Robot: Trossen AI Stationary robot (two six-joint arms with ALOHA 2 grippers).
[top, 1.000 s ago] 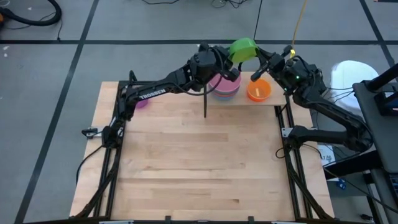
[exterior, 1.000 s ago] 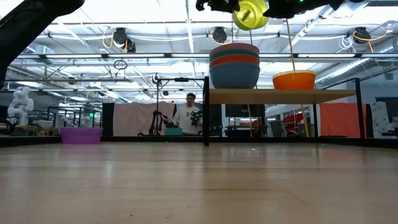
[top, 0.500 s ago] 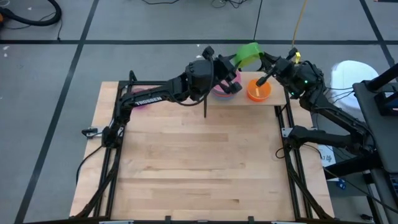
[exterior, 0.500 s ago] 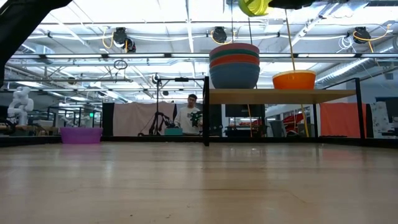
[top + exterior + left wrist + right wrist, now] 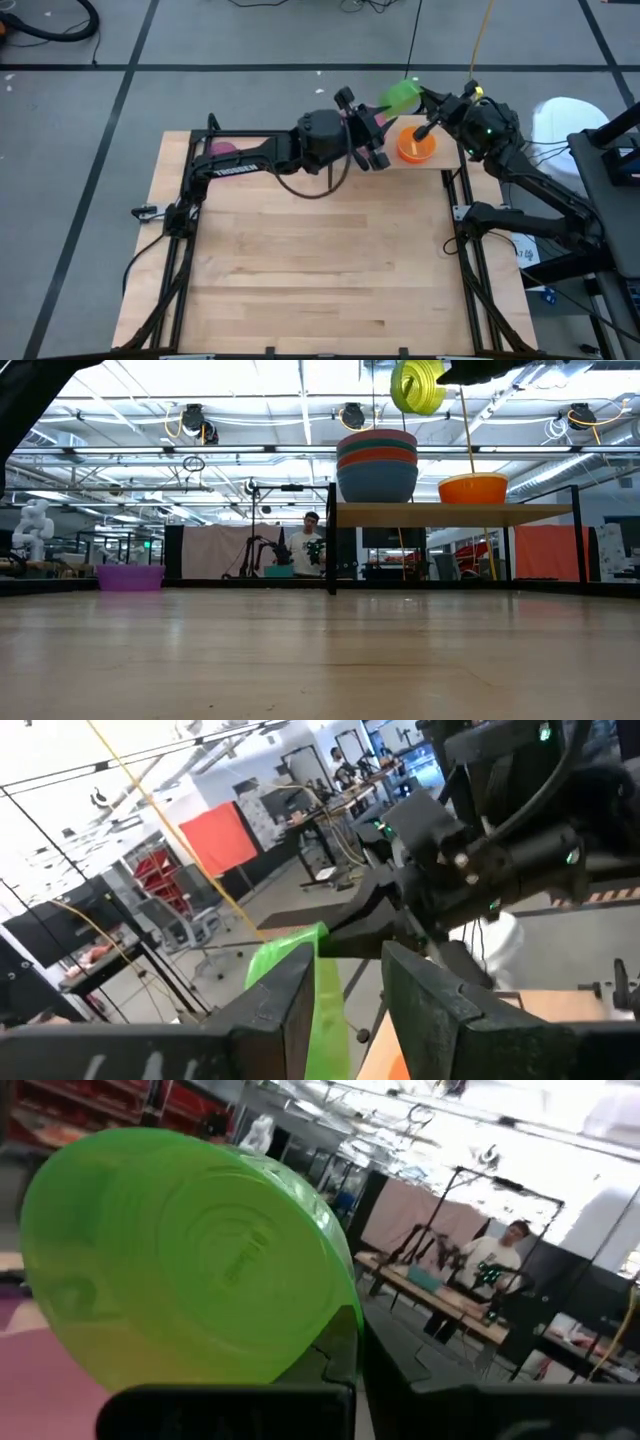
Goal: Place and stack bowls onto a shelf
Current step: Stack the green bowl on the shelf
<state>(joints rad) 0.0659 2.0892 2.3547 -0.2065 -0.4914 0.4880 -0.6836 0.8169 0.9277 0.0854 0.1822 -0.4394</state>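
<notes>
A: Your right hand (image 5: 412, 98) is up over the far end of the shelf (image 5: 450, 513), clamped on the rim of the green bowl (image 5: 401, 96). You see it in the air?

B: I see it. The bowl is tipped on its side, well above the shelf. In your right wrist view its ringed inside (image 5: 190, 1260) faces the camera, so the mouth points toward that arm, away from the left arm. From the low view it reads as a narrow upright disc (image 5: 417, 385), its axis lying roughly level.

A: And below it?

B: The orange bowl (image 5: 416, 145) sits upright on the shelf, mouth up, lower and to the right of the green one. Beside it stands the stack of large bowls (image 5: 377, 464), pink rim on top, blue at the bottom.

A: Your left hand (image 5: 368, 140)?

B: It hovers over that stack, fingers (image 5: 290, 995) parted, holding nothing, pointing at the green bowl (image 5: 300, 985). The purple bowl (image 5: 130, 576) rests upright on the counter (image 5: 320, 270), well apart from the shelf.
</notes>
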